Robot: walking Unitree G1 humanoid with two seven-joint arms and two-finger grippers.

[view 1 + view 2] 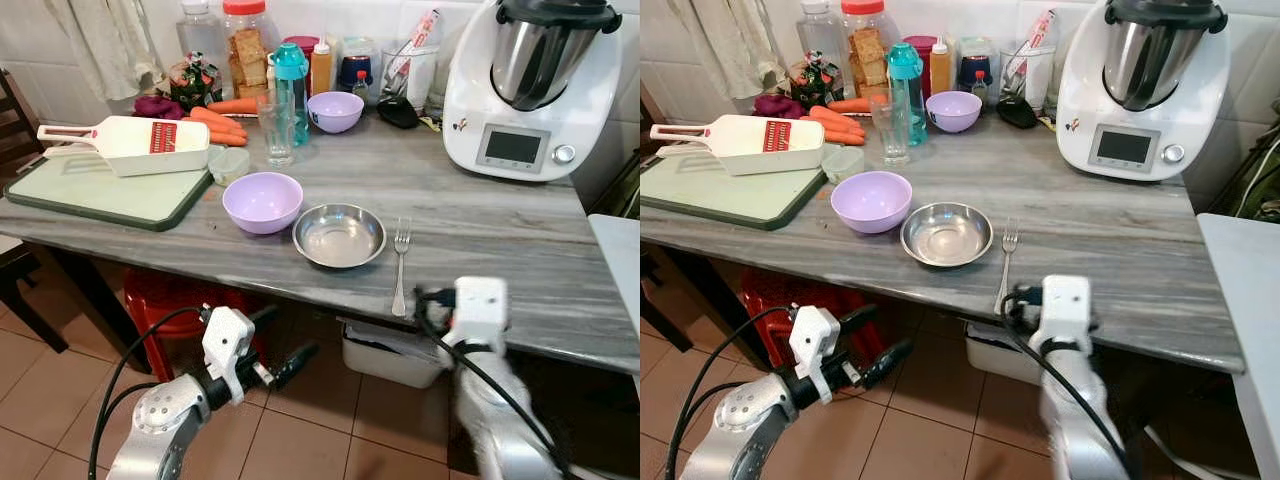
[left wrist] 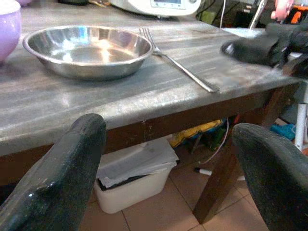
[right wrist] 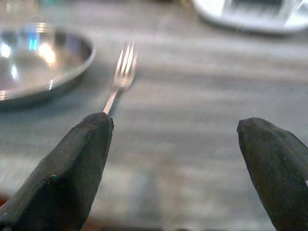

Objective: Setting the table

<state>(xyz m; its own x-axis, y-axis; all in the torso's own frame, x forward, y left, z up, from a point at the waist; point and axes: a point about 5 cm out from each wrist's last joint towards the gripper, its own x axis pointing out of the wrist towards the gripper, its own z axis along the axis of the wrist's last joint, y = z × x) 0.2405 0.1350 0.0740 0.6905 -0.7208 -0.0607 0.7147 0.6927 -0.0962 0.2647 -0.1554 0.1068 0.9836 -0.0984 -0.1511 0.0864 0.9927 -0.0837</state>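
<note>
I see the grey counter (image 1: 480,240) running across the middle of the head frames. The steel plate (image 1: 339,236) sits near the centre of the frame, with the fork (image 1: 401,265) just to its right, tines pointing away from me, handle reaching toward the near edge. A lilac bowl (image 1: 263,201) lies just left of the plate, and a second lilac bowl (image 1: 335,111) stands further back, toward the top centre. A glass (image 1: 277,130) and a teal bottle (image 1: 291,90) stand between them. At the left is a cutting board (image 1: 100,195) with a white slicer (image 1: 130,143) on it, and carrots (image 1: 220,122) behind. A white kitchen machine (image 1: 530,90) takes the upper right.

My right claw (image 3: 173,159) is at the counter's near edge, lower right of centre, fingers spread wide and holding nothing; the fork handle runs beside one finger, and I cannot tell whether it touches.

My left claw (image 2: 168,173) is in front of the counter edge at lower left, above the tiled floor (image 1: 60,390), also wide open and empty. Under the counter I see a white bin (image 2: 134,178) and a red stool (image 1: 165,300).
</note>
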